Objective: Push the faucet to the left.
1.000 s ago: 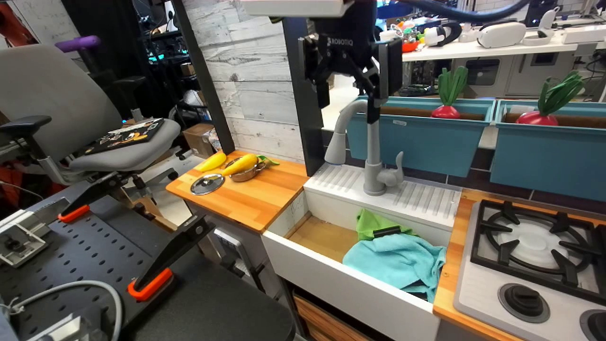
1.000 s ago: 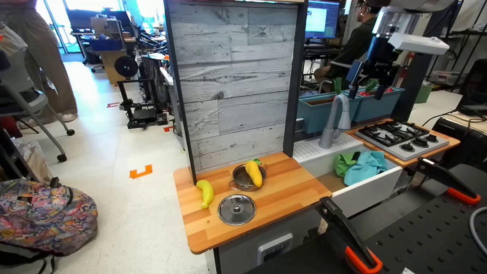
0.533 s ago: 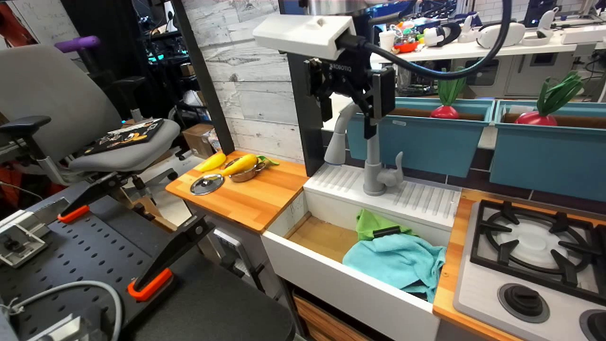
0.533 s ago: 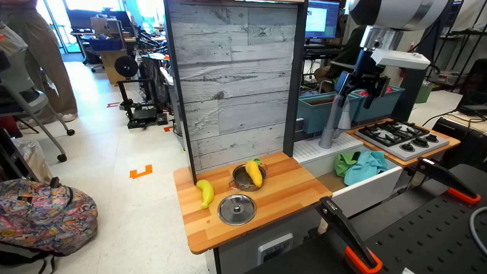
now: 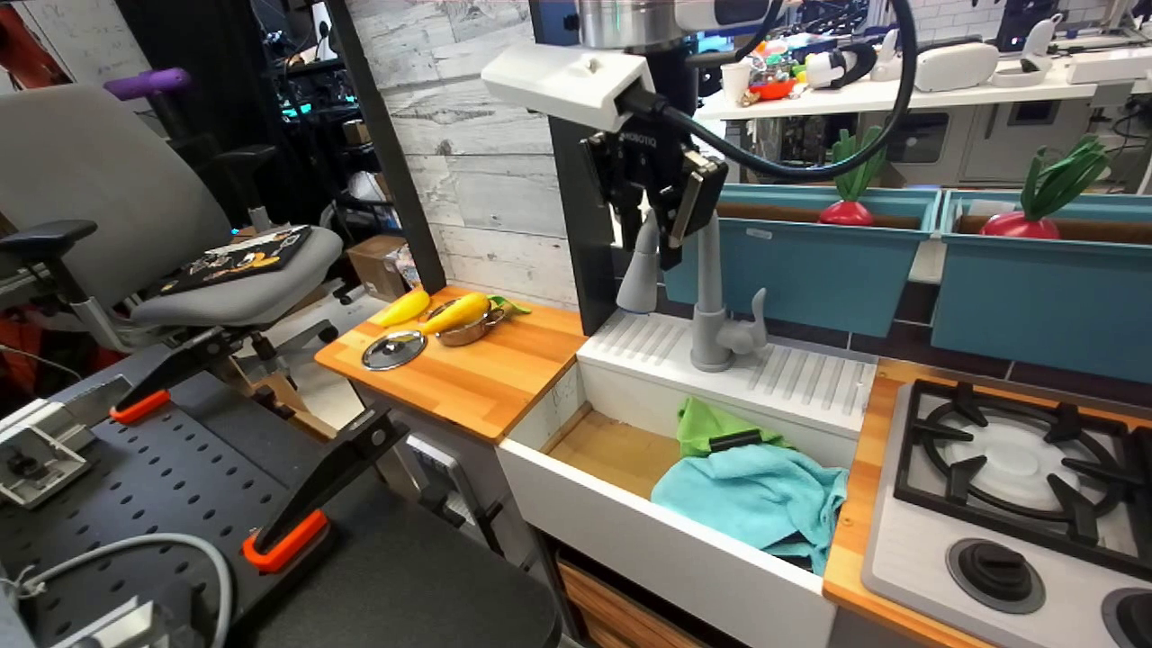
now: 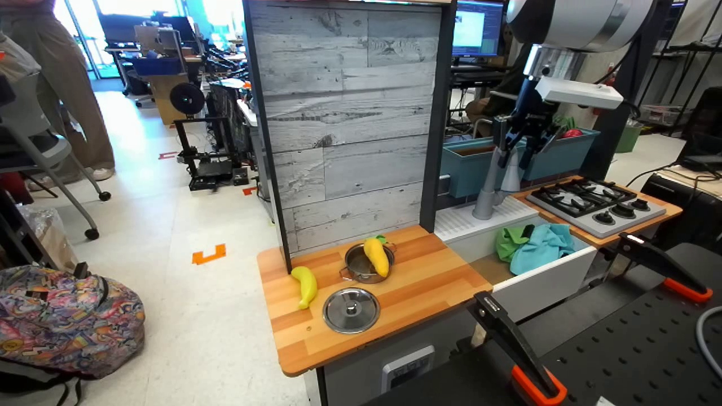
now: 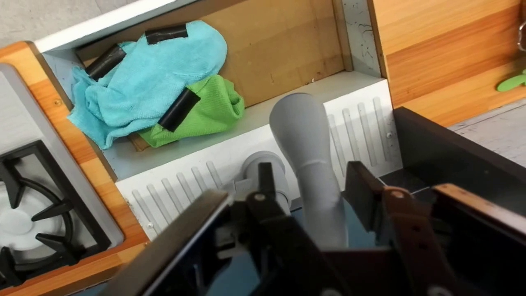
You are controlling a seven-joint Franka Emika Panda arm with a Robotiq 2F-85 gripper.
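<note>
The grey gooseneck faucet (image 5: 709, 270) rises from the white ribbed ledge behind the sink, its spout hanging toward the wood-panel side in an exterior view. Its small lever (image 5: 759, 315) sticks out opposite. Around the upper spout (image 7: 314, 181) my gripper (image 7: 312, 180) is partly narrowed, one finger on each side. Gaps show between the spout and both fingers in the wrist view, so I see no grip. In an exterior view the gripper (image 5: 650, 236) covers the top of the arch; it is also low over the faucet (image 6: 485, 200) in an exterior view.
Blue planters (image 5: 801, 270) stand close behind the faucet. The sink (image 5: 648, 531) below holds a blue cloth (image 5: 756, 495) and a green cloth (image 5: 711, 423). A stove (image 5: 1008, 468) and a wooden counter (image 6: 417, 299) with a pot and lid flank it; a panel (image 6: 350, 113) rises alongside.
My gripper has come down onto the spout, shifted sideways toward the wood panel and turned somewhat. Its fingers have drawn closer together. The faucet shows no clear movement.
</note>
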